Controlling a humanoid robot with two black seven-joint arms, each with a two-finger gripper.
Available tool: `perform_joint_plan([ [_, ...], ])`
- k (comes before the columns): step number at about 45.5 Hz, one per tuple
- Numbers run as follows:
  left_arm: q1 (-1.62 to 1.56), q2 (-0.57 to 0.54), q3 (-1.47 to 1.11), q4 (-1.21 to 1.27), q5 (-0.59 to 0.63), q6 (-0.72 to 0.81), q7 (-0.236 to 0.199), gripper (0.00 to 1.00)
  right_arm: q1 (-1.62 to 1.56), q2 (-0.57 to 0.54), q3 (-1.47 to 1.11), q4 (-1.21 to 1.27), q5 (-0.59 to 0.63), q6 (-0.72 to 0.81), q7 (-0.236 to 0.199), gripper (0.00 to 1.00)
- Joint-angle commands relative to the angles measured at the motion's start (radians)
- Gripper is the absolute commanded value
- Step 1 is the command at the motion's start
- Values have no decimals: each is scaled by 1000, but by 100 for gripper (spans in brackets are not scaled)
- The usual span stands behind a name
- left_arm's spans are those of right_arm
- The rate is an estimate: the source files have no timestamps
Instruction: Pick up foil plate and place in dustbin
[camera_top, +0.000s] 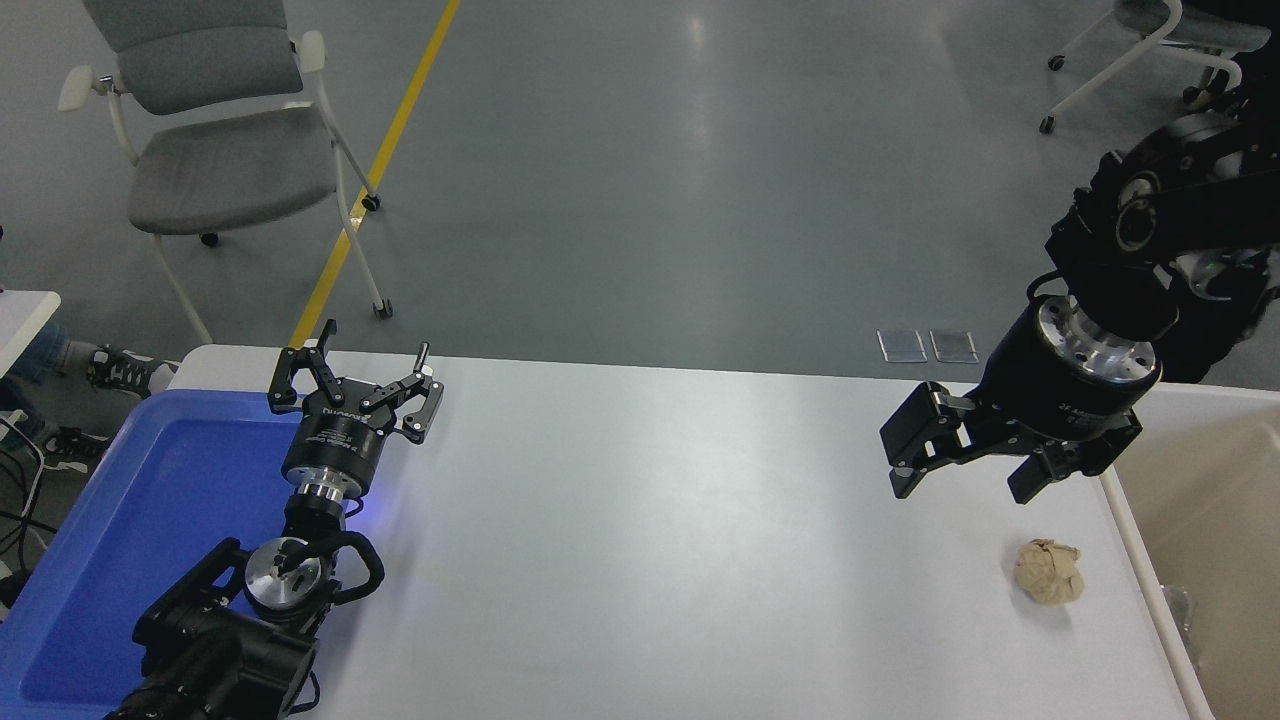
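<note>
Oddly, no foil plate shows on the bench (650, 520) at this moment; the only candidate is a small glint of crinkled, shiny material low inside the dustbin (1135, 545), at its near wall by the picture's right edge, too small and cut off to call with any certainty. If that is the plate, the task looks done or nearly so; if not, the plate is out of view. Right claw (975, 480) hangs above the bench's far right part, jaws spread wide and holding nothing, just left of the bin's white rim and above and apart from a crumpled tan paper ball (1049, 571). Left claw (352, 385) is parked at the lower left over the far edge of a blue tray (120, 520), jaws open, empty. Handling judgement for a foil tray of this kind: very light, thin-walled, dents and folds under little pressure, slick on the flat base. Best hold would be a pinch across one rim or sloped wall, not a squeeze across the whole body; a light thing like that may cling to a pad or flutter on release. Hidden: most of the dustbin runs off the right edge, its floor unseen; the right arm covers its far corner.
</note>
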Motion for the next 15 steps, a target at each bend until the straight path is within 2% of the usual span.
perform_joint_plan([
  [1, 0, 0, 0, 0, 0, 0, 0, 99, 5, 8, -4, 0, 19, -39, 1, 100],
  [15, 0, 0, 0, 0, 0, 0, 0, 99, 5, 21, -4, -2, 24, -38, 1, 100],
])
